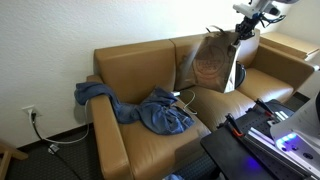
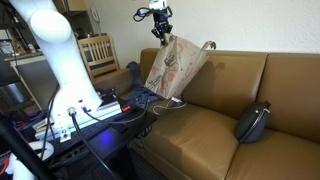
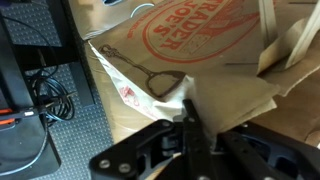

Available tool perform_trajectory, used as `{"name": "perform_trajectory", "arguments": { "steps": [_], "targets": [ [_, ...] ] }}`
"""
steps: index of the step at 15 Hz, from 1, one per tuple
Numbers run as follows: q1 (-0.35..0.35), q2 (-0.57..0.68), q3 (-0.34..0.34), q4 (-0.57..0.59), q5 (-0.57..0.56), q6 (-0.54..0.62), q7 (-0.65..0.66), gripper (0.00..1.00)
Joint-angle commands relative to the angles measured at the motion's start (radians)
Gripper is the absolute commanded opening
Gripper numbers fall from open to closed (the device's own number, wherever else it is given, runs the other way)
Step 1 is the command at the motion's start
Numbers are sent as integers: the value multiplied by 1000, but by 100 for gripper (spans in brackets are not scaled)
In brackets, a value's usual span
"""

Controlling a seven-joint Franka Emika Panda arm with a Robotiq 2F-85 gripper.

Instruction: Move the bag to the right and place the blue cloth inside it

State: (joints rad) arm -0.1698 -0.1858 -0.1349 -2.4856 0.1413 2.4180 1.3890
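Where the Robotiq gripper (image 2: pixel 160 35) meets the paper shopping bag (image 2: pixel 175 66), its jaws are clenched on the bag's upper edge. In the wrist view the two dark fingers (image 3: pixel 150 146) come together on a fold of tan paper at the gripper (image 3: pixel 190 118), just below the round red printed design (image 3: pixel 200 35). A flat paper handle (image 3: pixel 281 40) crosses the corner of that view.

In both exterior views the bag (image 1: pixel 212 62) hangs tilted from the gripper (image 1: pixel 241 32) above the middle seat of the tan-brown sofa (image 1: pixel 135 65), in front of the backrest. Whether its lower corner touches the seat cannot be told.

The blue cloth (image 1: pixel 152 112) lies bunched on the end seat, with one fold draped over the armrest, apart from the bag. A thin white cable (image 1: pixel 185 97) lies on the seat between the cloth and the bag.

A dark round pouch (image 2: pixel 252 122) rests on the far seat, apart from the bag. The white robot arm (image 2: pixel 50 45) rises in the foreground of an exterior view, and a wooden chair (image 2: pixel 95 52) stands behind it.
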Motion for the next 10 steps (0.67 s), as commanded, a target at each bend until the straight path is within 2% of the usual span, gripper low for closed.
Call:
{"name": "perform_trajectory", "arguments": {
  "steps": [1, 2, 5, 8, 10],
  "targets": [
    [2, 73, 2, -49, 127, 210, 49, 0],
    [-16, 39, -1, -43, 57, 111, 26, 0],
    [-12, 72, -2, -49, 62, 128, 27, 0],
    [-34, 185, 38, -31, -195, 262, 290, 0],
    [-38, 261, 2, -8, -377, 332, 470, 0]
  ]
}}
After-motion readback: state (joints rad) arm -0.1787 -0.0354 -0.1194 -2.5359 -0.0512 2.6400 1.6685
